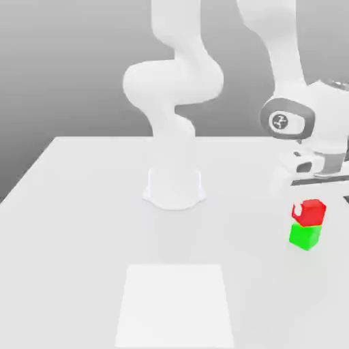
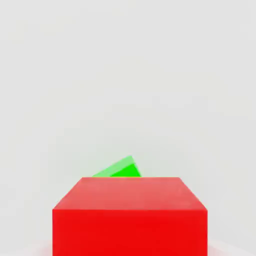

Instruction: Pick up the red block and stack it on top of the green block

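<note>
The red block (image 1: 312, 213) rests squarely over the green block (image 1: 305, 236) near the exterior view's right edge, their faces touching or nearly so. My gripper (image 1: 307, 204) comes down from the white hand above and is shut on the red block; one white fingertip (image 1: 298, 207) overlaps the block's upper left side. In the hand view the red block (image 2: 130, 215) sits close up between the jaws, and a corner of the green block (image 2: 120, 169) peeks out beyond it.
The arm's round base (image 1: 174, 187) stands at the middle of the white table (image 1: 68, 225). A paler square patch (image 1: 176, 303) lies on the table near the front. The stack stands close to the exterior view's right border.
</note>
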### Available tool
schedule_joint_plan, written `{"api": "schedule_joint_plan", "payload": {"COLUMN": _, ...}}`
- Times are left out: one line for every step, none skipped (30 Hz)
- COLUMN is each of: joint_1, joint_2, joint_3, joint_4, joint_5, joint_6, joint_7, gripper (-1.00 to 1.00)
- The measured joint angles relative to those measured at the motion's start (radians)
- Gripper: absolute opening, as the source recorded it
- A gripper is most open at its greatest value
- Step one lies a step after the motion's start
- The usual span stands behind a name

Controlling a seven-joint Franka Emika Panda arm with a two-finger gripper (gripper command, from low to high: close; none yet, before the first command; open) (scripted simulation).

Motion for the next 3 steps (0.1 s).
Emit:
{"api": "schedule_joint_plan", "payload": {"joint_1": 0.003, "joint_2": 0.010, "joint_3": -0.006, "joint_4": 0.001, "joint_5": -0.016, "joint_6": 0.008, "joint_7": 0.012, "gripper": -1.00}}
{"api": "schedule_joint_plan", "payload": {"joint_1": 0.008, "joint_2": 0.020, "joint_3": -0.014, "joint_4": 0.002, "joint_5": -0.031, "joint_6": 0.016, "joint_7": 0.023, "gripper": -1.00}}
{"api": "schedule_joint_plan", "payload": {"joint_1": 0.011, "joint_2": 0.029, "joint_3": -0.020, "joint_4": 0.003, "joint_5": -0.045, "joint_6": 0.024, "joint_7": 0.034, "gripper": -1.00}}
